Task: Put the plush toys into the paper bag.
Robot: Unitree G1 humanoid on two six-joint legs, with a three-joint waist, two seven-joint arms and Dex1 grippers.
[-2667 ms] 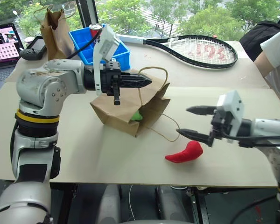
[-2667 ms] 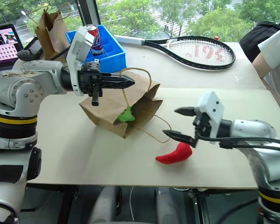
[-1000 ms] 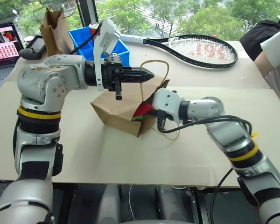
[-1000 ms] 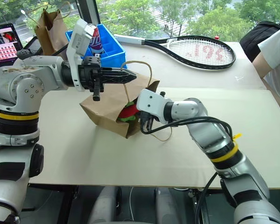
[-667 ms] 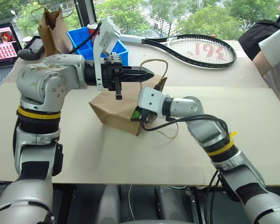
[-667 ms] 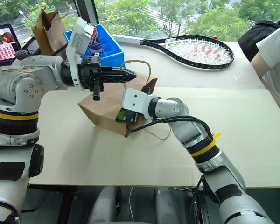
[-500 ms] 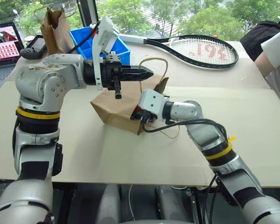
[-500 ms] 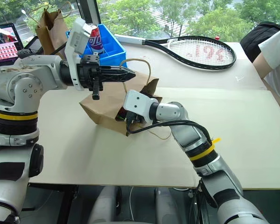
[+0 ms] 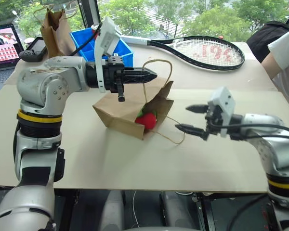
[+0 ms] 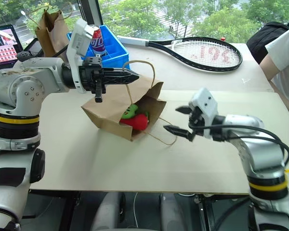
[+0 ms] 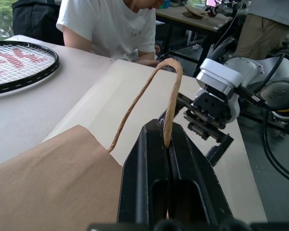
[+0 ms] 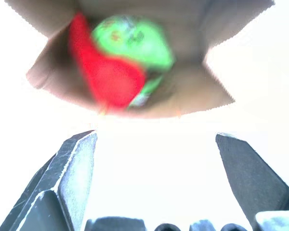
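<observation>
Plush toys first: I can see both of them sitting in the mouth of the paper bag (image 10: 116, 108), which lies tipped on its side on the bench (image 10: 135, 163). The red chili toy (image 10: 136, 121) is at the front of the opening, and the green toy (image 10: 130, 111) is tucked just behind and touching it. My left pincer (image 9: 145, 75) is clamped shut on the bag's twine handle (image 11: 160, 91), holding the upper edge of the mouth lifted. My right pincer (image 9: 191, 119) hangs beside the bag's opening, clear of it, with its fingers spread wide and nothing between them.

By my reckoning the loading is essentially done, since no toy is left out on the bench. The red one looks close to the lip, though, so it might roll out if the bag shifts. What remains, I'd judge, is setting the bag upright or letting go of the handle gently.
</observation>
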